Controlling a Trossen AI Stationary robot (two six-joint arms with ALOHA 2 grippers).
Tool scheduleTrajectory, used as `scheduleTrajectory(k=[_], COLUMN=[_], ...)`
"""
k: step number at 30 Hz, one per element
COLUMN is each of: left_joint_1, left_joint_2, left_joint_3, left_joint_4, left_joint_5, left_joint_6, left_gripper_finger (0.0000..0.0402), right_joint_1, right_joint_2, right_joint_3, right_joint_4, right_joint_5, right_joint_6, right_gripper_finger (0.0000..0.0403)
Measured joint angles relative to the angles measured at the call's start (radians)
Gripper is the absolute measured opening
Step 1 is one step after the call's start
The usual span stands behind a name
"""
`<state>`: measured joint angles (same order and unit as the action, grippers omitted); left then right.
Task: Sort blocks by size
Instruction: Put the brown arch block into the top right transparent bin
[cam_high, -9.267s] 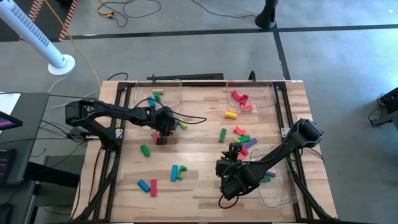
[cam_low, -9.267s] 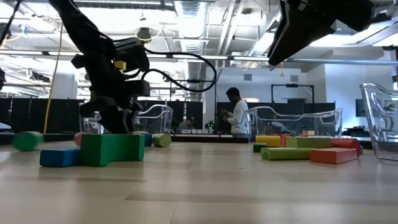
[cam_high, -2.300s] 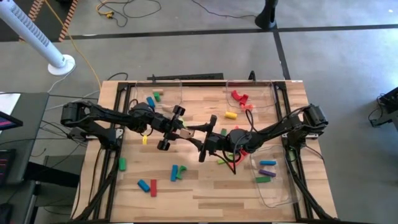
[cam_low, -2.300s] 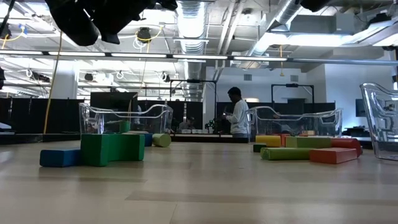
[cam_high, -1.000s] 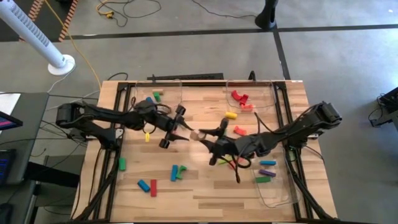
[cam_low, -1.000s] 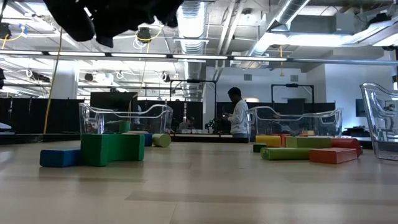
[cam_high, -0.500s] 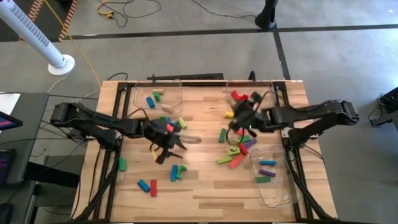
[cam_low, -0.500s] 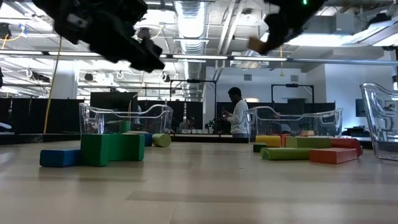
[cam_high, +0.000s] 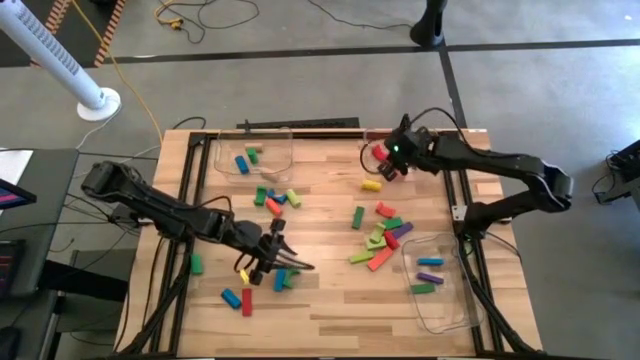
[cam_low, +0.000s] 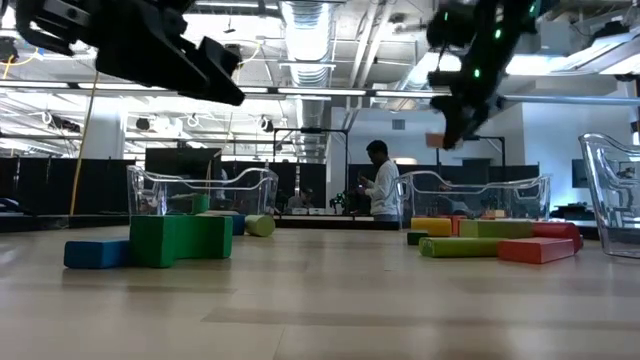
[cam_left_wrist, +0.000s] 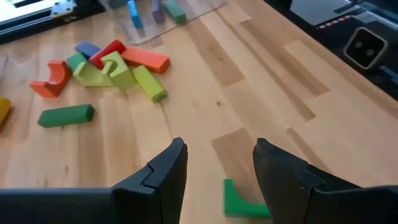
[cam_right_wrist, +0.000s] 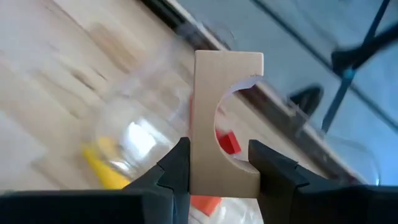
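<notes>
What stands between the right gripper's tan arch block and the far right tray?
Nothing visible. The right gripper is shut on the tan arch block, high above the far right tray, whose open top holds only a few red pieces.

A: We get the high view straight down over the whole table (cam_high: 330, 300), both arms in it.
B: Low view sits at tabletop height, level, facing the room; a person (cam_low: 381, 185) stands far back.
A: Wrist views look close past their own fingers.
B: We see the green block (cam_low: 180, 240) low and (cam_high: 284, 277) high.
</notes>
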<state>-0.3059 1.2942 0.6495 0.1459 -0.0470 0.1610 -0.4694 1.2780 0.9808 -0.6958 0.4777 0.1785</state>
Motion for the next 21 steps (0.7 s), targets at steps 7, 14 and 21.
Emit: scheduleTrajectory(k=[7,14,21], left_joint_1=[-0.039,-0.040,-0.040], left_joint_2=[0.000,0.000,0.000], left_joint_3=[0.000,0.000,0.000], left_joint_4=[0.000,-0.001,-0.009], left_joint_5=[-0.022,-0.023,-0.022], left_joint_6=[-0.016,-0.016,-0.019], left_gripper_finger=[0.0173,0.0173,0.0173], right_joint_1=[-0.127,-0.215,-0.271], right_joint_2=[0.093,0.185,0.266], right_joint_3=[-0.040,-0.058,-0.058], right_joint_4=[0.057,0.111,0.102], right_joint_5=[-0.133,-0.242,-0.341], right_joint_6=[-0.029,-0.032,-0.010], right_gripper_finger=[0.0165,0.0164,0.0166])
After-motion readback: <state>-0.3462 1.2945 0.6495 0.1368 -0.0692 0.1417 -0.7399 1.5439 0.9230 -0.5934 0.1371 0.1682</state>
